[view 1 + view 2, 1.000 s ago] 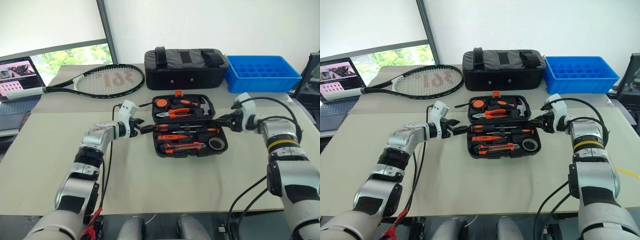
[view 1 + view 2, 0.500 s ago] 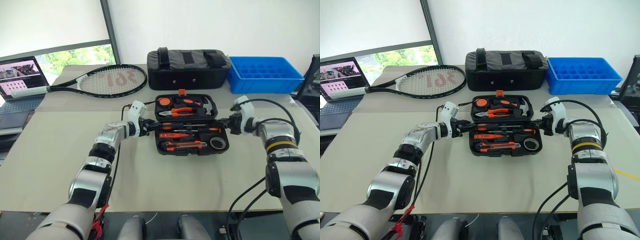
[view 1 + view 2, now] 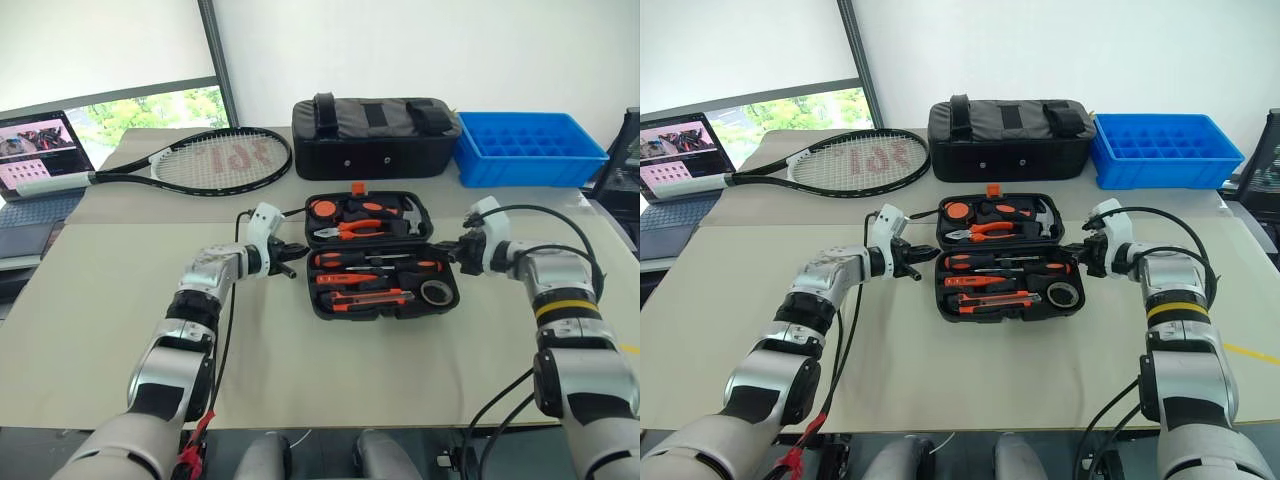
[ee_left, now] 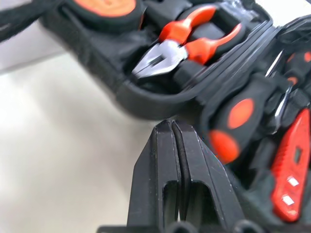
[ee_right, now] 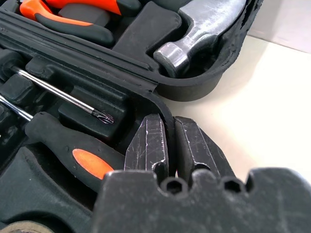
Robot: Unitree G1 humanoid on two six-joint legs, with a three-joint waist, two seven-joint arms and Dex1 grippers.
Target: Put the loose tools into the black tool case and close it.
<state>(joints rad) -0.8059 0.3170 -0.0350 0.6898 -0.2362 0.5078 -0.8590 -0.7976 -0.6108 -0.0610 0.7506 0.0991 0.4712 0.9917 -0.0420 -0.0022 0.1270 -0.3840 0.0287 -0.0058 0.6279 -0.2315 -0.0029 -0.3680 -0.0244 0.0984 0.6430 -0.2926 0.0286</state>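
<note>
Both sets of fingers have been closed since a second ago.
Left gripper (image 4: 172, 127) is pressed together, empty, just off the black tool case (image 3: 382, 300) left edge; right gripper (image 5: 168, 133) is clamped on its right rim. Case lies open between them, tools slotted.

A pale beige worktop (image 3: 300, 360) fills the foreground, with a seam running across it. Behind it stands a plain white wall (image 3: 420, 45). At the far left, a window (image 3: 150, 108) shows green foliage under a lowered white blind (image 3: 100, 45), beside a grey upright post (image 3: 215, 60). Daylight falls evenly, soft and bright.
</note>
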